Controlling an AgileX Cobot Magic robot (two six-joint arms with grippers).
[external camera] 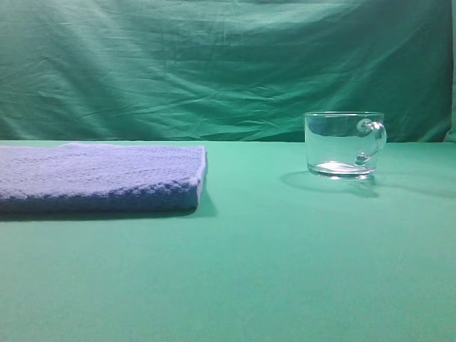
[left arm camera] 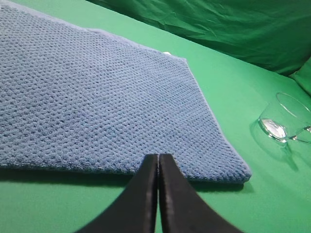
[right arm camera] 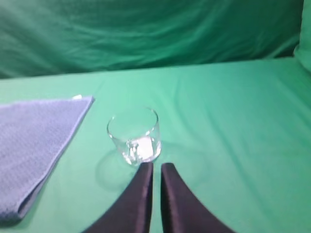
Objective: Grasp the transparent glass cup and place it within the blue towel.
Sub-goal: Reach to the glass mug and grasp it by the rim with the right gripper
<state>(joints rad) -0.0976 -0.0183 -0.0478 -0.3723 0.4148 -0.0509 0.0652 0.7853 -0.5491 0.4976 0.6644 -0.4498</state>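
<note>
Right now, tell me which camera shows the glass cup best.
The exterior high view: the glass cup stands whole in side profile, handle and thick base clear. The right wrist view shows it blurred from above, just past the shut right gripper. The left wrist view catches it at the frame's edge, beyond the towel.

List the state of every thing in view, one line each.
transparent glass cup: upright, empty, on the green cloth, handle towards the right in the high view, not held.
blue towel: folded flat, nothing on it, clear of the cup.
left hand: shut, empty, over the towel's near edge.
right hand: nearly shut, empty, just short of the cup.
green cloth: spread over the table, wrinkled backdrop behind.
</note>
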